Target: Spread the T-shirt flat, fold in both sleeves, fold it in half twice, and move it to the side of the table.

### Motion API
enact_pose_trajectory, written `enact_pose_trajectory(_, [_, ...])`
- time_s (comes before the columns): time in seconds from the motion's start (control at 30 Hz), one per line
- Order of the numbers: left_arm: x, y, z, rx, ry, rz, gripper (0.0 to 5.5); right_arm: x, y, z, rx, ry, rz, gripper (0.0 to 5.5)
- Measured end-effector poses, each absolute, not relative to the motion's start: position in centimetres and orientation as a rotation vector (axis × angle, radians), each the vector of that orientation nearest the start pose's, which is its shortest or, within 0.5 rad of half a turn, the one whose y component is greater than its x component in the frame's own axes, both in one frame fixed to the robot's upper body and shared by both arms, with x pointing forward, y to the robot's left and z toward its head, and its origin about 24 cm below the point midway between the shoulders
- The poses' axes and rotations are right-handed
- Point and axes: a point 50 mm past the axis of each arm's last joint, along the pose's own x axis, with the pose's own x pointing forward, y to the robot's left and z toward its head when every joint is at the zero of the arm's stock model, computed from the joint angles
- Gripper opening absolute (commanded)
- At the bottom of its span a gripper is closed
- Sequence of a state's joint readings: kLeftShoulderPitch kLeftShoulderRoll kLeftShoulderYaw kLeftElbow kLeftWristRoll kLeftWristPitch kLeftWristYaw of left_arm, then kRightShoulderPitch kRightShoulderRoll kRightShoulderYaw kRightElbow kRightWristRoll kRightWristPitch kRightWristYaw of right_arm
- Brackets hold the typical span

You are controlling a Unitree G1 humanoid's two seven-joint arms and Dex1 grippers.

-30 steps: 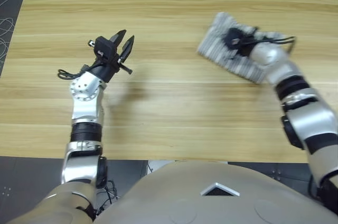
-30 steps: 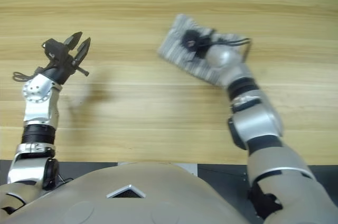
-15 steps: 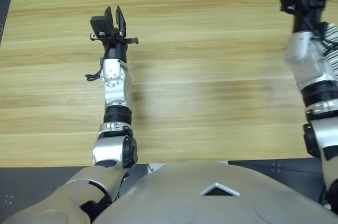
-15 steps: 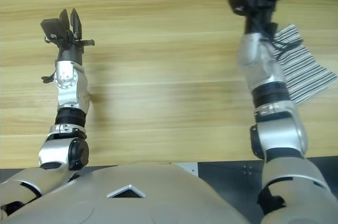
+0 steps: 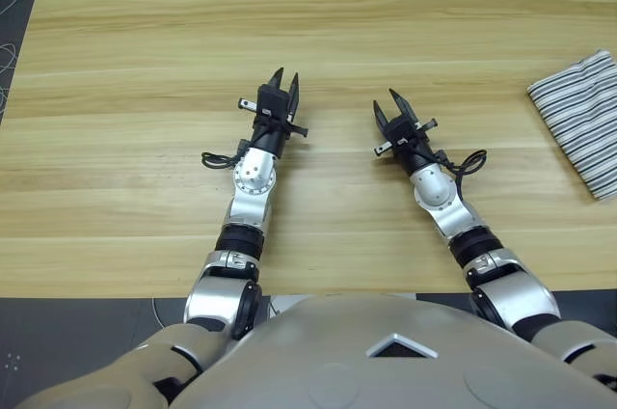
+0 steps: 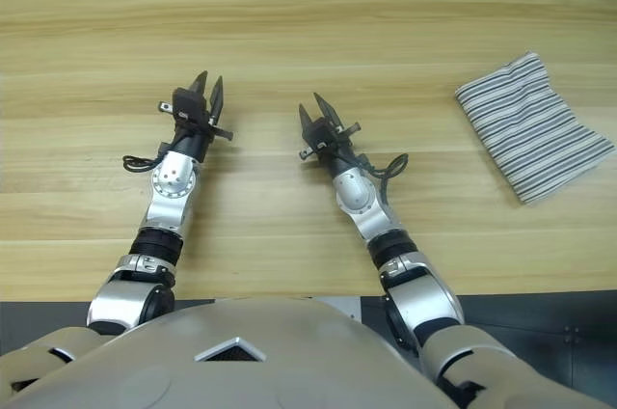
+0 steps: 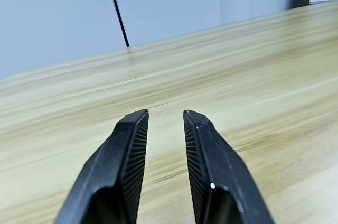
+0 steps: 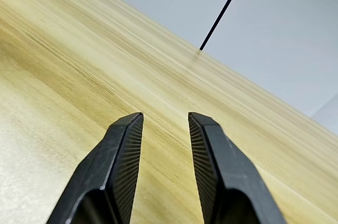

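The T-shirt, grey with thin stripes, lies folded into a small rectangle by the table's right edge. My left gripper is over the middle of the table, open with nothing between its fingers. My right gripper is beside it, a little to the right, open too and empty, with its ribbed fingers over bare wood. Both grippers are well left of the T-shirt and apart from it.
The wooden table stretches wide around both arms. Its near edge runs just in front of my body, and dark floor borders it on the left.
My right gripper has let go of the folded T-shirt and come back to the middle of the table. The left arm has swung in beside it. The view shifted between frames.
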State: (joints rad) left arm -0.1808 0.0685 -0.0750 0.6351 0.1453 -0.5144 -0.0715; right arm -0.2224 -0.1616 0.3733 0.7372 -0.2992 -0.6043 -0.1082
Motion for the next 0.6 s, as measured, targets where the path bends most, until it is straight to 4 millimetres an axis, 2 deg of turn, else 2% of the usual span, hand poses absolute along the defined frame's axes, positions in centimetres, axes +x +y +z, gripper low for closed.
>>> enact_pose_trajectory(0.07, [26.7,12.9,-1.0,0.228,-0.058,-0.25,1.23,25.4,-9.8,-2.4,-0.492,-0.12,0.464,1.57])
enact_pose_trajectory(0.33, [26.9,11.6,-0.7,0.215,-0.072,-0.285,2.3,25.5,-10.2,-2.4,-0.507,-0.125,0.465,1.6])
enact_pose_trajectory(0.6, [27.1,11.6,-0.8,0.222,-0.065,-0.273,3.43,25.5,-10.4,-2.5,-0.51,-0.119,0.465,1.6])
